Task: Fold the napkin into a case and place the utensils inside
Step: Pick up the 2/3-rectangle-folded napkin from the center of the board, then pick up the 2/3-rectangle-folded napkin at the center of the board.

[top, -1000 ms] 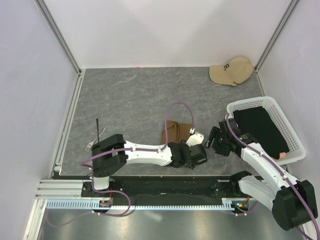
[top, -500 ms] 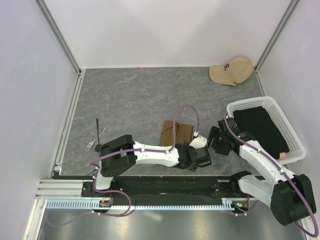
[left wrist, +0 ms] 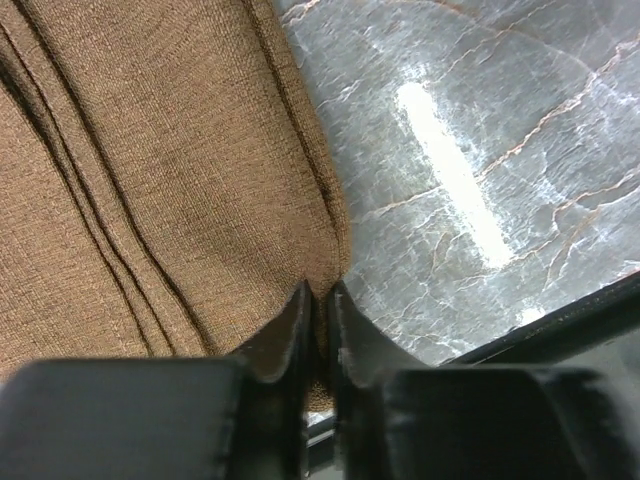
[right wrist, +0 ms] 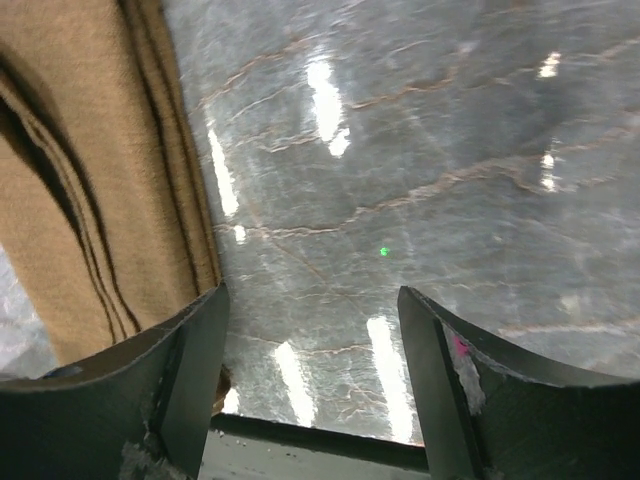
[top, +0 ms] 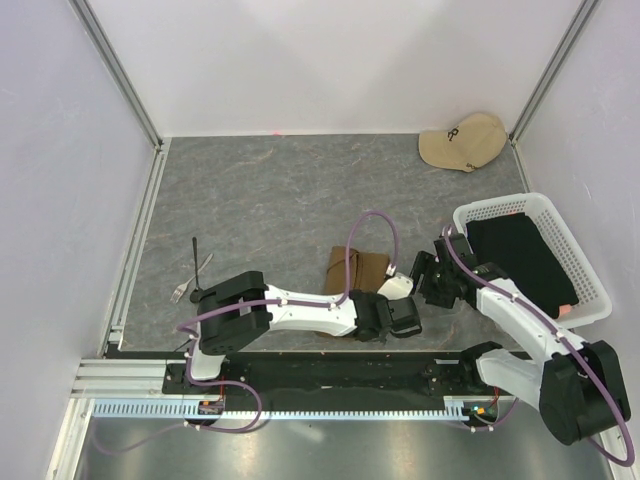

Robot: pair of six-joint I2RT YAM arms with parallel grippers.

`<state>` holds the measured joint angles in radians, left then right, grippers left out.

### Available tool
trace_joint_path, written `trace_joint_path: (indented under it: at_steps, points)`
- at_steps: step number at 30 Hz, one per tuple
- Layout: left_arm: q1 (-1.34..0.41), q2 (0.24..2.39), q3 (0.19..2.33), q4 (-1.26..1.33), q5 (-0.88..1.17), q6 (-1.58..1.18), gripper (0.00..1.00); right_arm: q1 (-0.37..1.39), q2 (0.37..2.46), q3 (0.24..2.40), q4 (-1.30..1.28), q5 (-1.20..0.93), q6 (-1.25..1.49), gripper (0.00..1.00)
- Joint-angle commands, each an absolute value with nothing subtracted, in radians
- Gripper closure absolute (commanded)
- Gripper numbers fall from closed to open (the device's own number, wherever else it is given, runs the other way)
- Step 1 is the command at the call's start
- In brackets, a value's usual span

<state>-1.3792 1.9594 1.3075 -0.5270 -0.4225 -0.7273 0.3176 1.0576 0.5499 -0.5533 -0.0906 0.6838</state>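
Grey table (left wrist: 480,150): left fingers (left wrist: 290,330) pinch the napkin (left wrist: 150,180) (its corner); right fingers (right wrist: 195,360) gape beside it.

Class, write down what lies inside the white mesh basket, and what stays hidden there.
Black fabric fills the white mesh basket. Anything beneath that fabric, and the basket's floor, is covered and cannot be seen.

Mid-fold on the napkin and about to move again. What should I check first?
1. Left end effector closed on the napkin at its near corner: ok.
2. Right end effector open, holding nothing, beside the napkin's edge: ok.
3. Napkin folded in layers, lying flat on the table: ok.
4. Usable pocket formed in the folds: cannot tell.
5. Utensils inside the napkin: not ok, they lie apart at the table's left side.
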Motion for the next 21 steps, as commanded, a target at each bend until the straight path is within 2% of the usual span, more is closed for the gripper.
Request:
trace_joint_path:
  at_steps: [1, 8, 15, 21]
  points:
    - [-1.370, 1.924, 1.267, -0.520, -0.388, -0.744, 0.91, 0.316, 1.089, 0.543, -0.479, -0.181, 0.628, 0.23]
    - [-1.344, 1.790, 1.203, -0.486, -0.347, -0.724, 0.95, 0.316, 1.155, 0.531, -0.364, -0.368, 0.575, 0.10]
    - [-1.306, 1.698, 1.131, -0.443, -0.258, -0.739, 0.96, 0.318, 1.215, 0.505, -0.195, -0.495, 0.670, 0.10]
    - [-1.287, 1.671, 1.123, -0.430, -0.218, -0.742, 0.97, 0.345, 1.247, 0.459, -0.068, -0.525, 0.776, 0.18]
